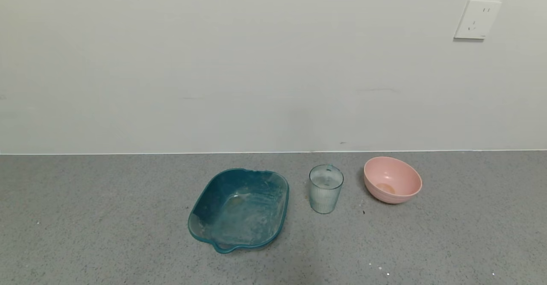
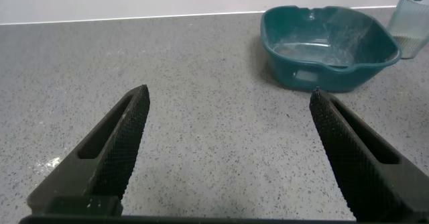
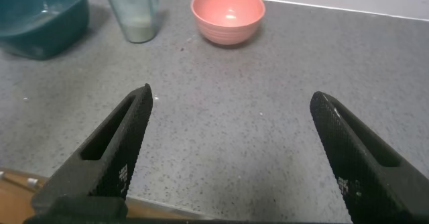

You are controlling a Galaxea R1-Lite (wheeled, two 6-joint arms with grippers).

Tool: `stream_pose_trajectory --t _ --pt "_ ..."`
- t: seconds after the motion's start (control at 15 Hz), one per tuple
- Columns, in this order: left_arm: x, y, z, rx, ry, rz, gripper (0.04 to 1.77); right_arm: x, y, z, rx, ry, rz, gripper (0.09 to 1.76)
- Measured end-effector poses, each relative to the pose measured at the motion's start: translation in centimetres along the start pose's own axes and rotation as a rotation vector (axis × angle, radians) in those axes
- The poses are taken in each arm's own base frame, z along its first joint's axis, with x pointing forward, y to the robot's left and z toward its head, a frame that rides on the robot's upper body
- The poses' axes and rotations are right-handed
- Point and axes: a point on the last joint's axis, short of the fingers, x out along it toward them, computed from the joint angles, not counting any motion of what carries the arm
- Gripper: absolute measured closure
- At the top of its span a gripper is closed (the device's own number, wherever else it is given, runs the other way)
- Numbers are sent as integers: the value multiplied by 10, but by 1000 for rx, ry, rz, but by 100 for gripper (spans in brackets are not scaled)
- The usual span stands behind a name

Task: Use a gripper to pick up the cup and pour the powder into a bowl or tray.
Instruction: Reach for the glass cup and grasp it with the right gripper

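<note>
The ribbed pale blue-grey cup point(image 1: 326, 189) stands upright on the grey counter between the teal tray and the pink bowl point(image 1: 392, 179). Whitish powder point(image 3: 139, 30) lies in the cup's bottom in the right wrist view, where the cup point(image 3: 134, 11) and the bowl point(image 3: 228, 15) stand far ahead. The bowl has a tan patch at its bottom. My right gripper point(image 3: 230, 98) is open and empty, near the counter's front edge. My left gripper point(image 2: 229, 98) is open and empty over bare counter, short of the tray. Neither gripper shows in the head view.
A teal squarish tray point(image 1: 240, 208) with a pouring lip, dusted whitish inside, sits left of the cup; it also shows in the left wrist view point(image 2: 328, 44). A white wall with an outlet point(image 1: 477, 19) rises behind the counter. The counter's wooden front edge point(image 3: 27, 184) shows below the right gripper.
</note>
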Motion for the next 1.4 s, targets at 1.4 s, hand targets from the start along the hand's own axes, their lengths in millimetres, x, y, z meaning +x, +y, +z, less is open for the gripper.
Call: stream_pose_trajectory --t 1.4 --pt "0 0 0 0 0 0 9 189 34 39 -45 205 334 14"
